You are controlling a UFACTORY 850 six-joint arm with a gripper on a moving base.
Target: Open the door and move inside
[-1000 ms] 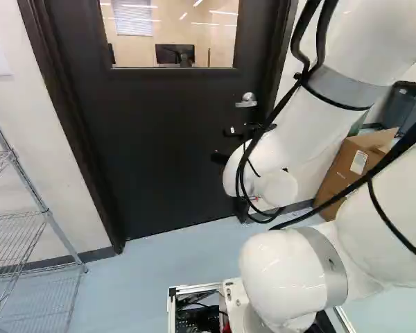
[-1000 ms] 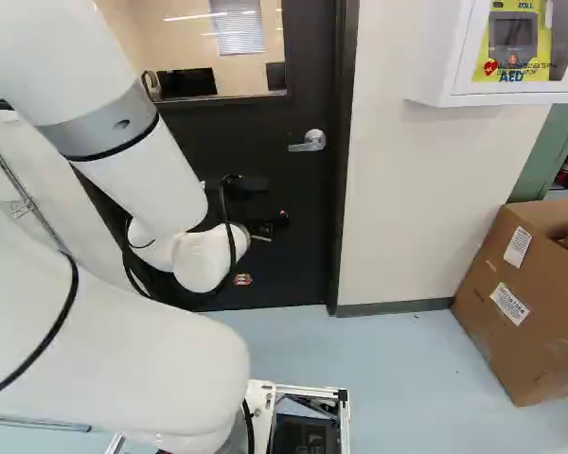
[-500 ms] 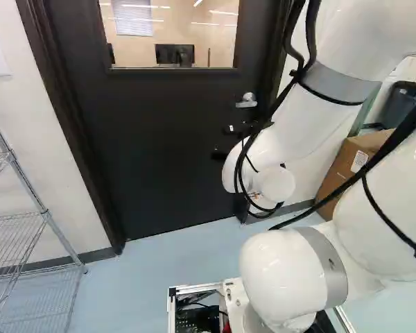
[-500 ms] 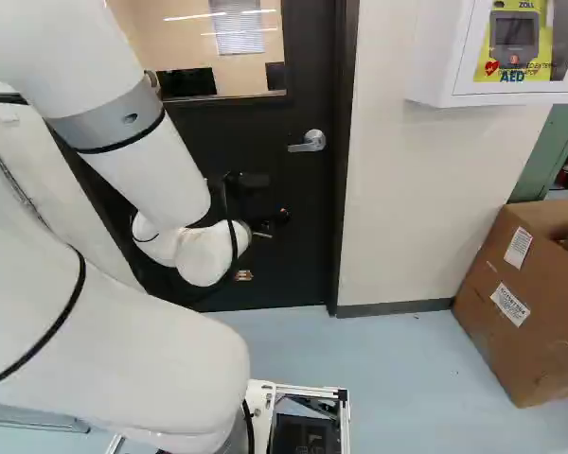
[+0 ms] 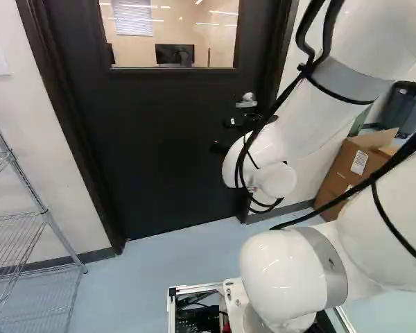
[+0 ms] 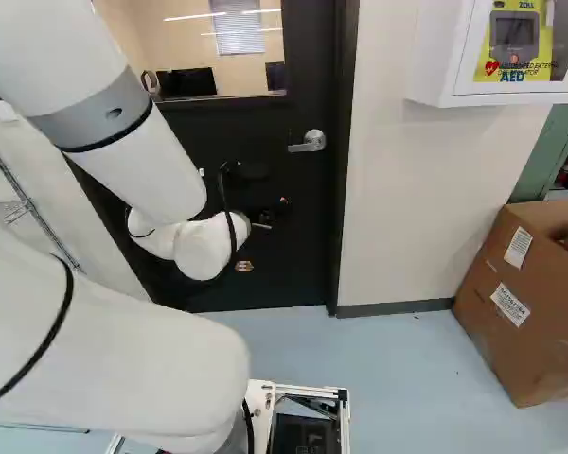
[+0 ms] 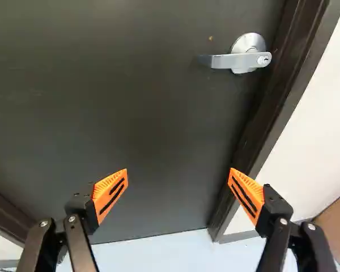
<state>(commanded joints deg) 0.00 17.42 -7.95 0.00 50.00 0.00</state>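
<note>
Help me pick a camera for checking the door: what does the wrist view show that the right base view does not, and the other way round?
Only the wrist view: the keyhole in the handle, and the open end effector with both orange pads plain to see.

Only the right base view: the door's window, the white wall cabinet and the arm.

Both: the closed door, its lever handle, the floor and a cardboard box.

Door (image 7: 130,113) faced by gripper (image 5: 222,135); lever handle (image 7: 221,60) mounted on it. Wire shelving (image 5: 46,212) stationed left of gripper, cardboard box (image 6: 516,331) right.
</note>
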